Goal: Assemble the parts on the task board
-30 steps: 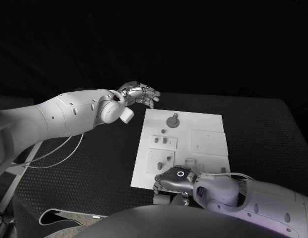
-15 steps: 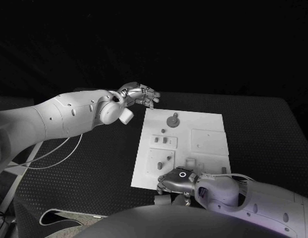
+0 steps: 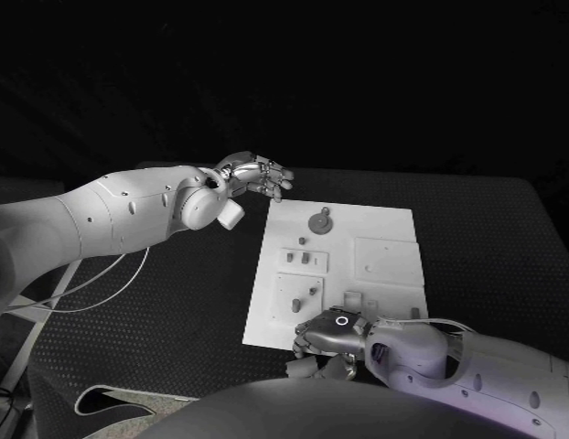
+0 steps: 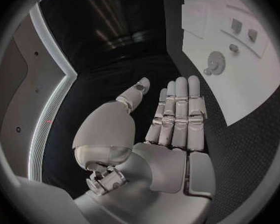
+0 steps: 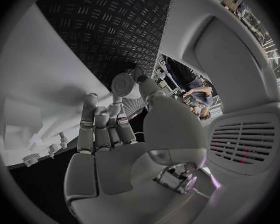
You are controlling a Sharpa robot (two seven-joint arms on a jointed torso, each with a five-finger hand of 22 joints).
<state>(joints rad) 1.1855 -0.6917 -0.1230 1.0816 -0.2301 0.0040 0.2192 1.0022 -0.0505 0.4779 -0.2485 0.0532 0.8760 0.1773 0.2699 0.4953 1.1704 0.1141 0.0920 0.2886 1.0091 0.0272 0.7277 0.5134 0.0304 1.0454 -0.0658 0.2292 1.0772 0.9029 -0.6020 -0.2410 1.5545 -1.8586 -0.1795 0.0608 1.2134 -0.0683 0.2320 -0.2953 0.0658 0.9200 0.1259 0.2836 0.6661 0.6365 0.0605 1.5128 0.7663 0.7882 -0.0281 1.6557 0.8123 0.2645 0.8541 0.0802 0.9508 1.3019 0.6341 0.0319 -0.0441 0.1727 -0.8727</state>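
Parts on the task board (image 3: 391, 274) look small, stiff and light, so they should handle like hard plastic pieces: easy to lift, easy to flick away or tip, best pinched by their sides between fingertips rather than pressed from above. The board lies flat in the middle of the black desk (image 3: 496, 247), with a round gear-like part (image 3: 320, 222) near its far end, a couple of small pegs (image 3: 305, 259) standing in a raised block around its middle, and more small pieces toward the near end, too small to tell apart. In the right wrist view the right hand (image 5: 112, 134) pinches a small round disc-like part (image 5: 122, 83) between thumb and a fingertip, the other fingers lying straight alongside; in the head view this hand (image 3: 322, 331) sits low at the board's near edge, its arm coming in from the right. The left hand (image 3: 258, 174) hovers above the desk just beyond the board's far left corner, holding nothing; in the left wrist view its fingers (image 4: 177, 109) are stretched straight and close together, thumb out to the side, with the gear-like part (image 4: 215, 63) well apart from the fingertips.
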